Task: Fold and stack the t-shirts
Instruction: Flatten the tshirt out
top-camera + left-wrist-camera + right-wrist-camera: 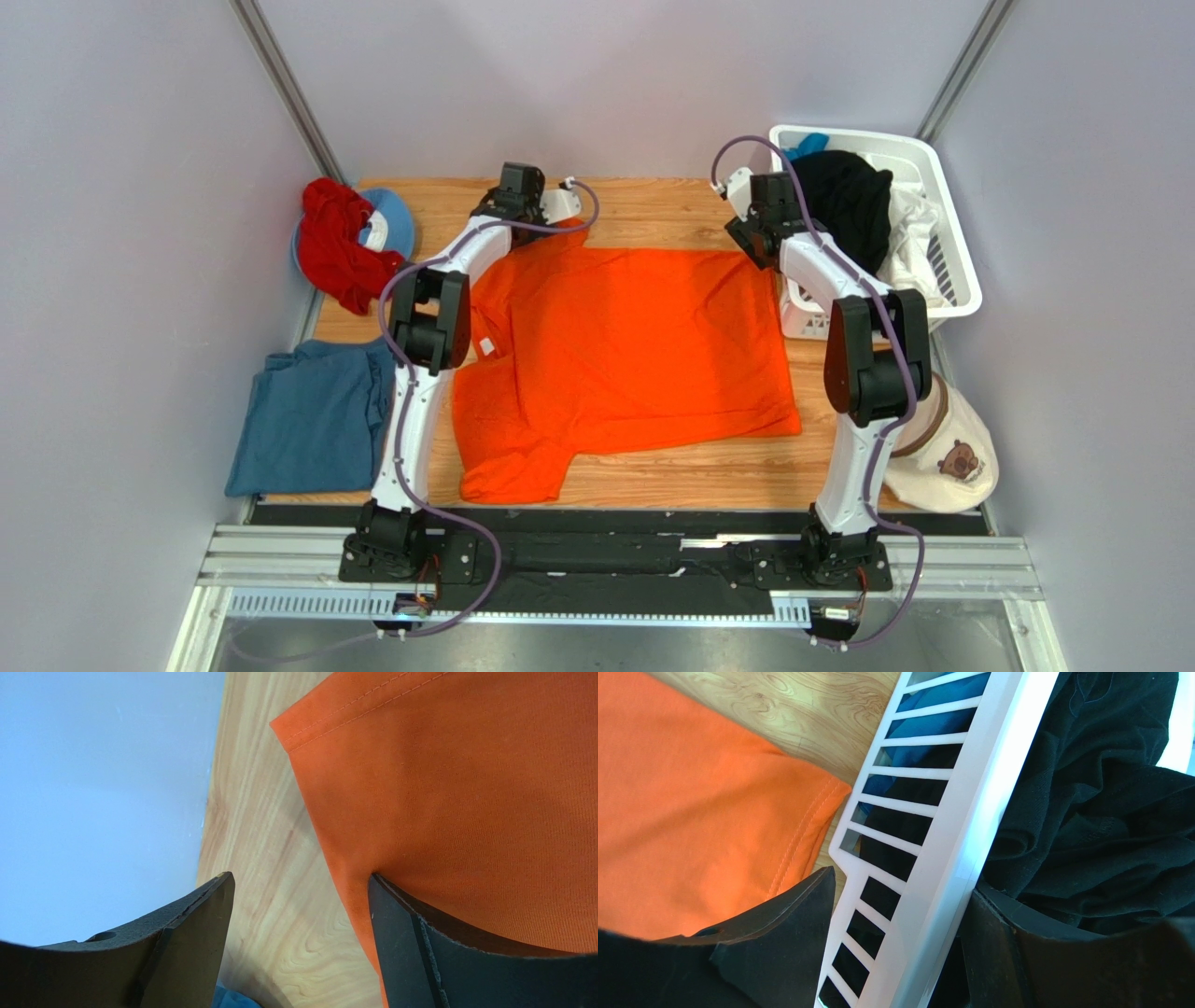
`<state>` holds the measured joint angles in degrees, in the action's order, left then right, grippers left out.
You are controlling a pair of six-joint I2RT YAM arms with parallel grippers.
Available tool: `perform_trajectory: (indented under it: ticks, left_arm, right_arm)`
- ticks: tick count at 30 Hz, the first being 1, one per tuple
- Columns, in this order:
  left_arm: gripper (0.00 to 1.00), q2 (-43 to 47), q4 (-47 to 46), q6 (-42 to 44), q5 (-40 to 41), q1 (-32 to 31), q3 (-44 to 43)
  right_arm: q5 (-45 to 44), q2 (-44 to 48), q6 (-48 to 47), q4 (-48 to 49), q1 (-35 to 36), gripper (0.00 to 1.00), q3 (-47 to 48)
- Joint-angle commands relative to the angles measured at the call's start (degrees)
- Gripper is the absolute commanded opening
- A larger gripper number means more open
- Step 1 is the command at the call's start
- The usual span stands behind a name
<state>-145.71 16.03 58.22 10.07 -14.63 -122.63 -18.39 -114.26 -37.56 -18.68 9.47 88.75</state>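
A bright orange t-shirt (617, 350) lies spread flat across the middle of the wooden table (659, 483). My left gripper (540, 217) hangs over its far left corner, open. In the left wrist view, bare wood shows between the fingers of the left gripper (302, 903), and the right finger overlaps the orange t-shirt (456, 798) at its edge. My right gripper (751, 231) is at the far right corner, also open. In its wrist view the right gripper (899, 903) straddles the white basket (948, 833) wall, with the orange t-shirt (689, 826) to its left. A dusty blue t-shirt (309, 413) lies folded at the left edge.
The white basket (933, 245) at the back right holds a black shirt (849, 196), white cloth and something blue (807, 143). A red garment (337, 238) sits bunched at the back left. A beige bear-face cap (954, 455) lies at the near right.
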Motion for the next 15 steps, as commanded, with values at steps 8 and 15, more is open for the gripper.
perform_trajectory:
  ticks: [8, 15]
  left_arm:
    - [0.8, -6.1, 0.5, 6.1, 2.1, 3.6, -5.9]
    - [0.8, -10.2, -1.9, 9.1, 2.9, 4.8, -11.4]
  right_arm:
    - [3.9, 3.4, -1.4, 0.5, 2.7, 0.65, -0.2]
    - [6.0, 1.6, -0.7, -1.1, 3.4, 0.65, 2.1]
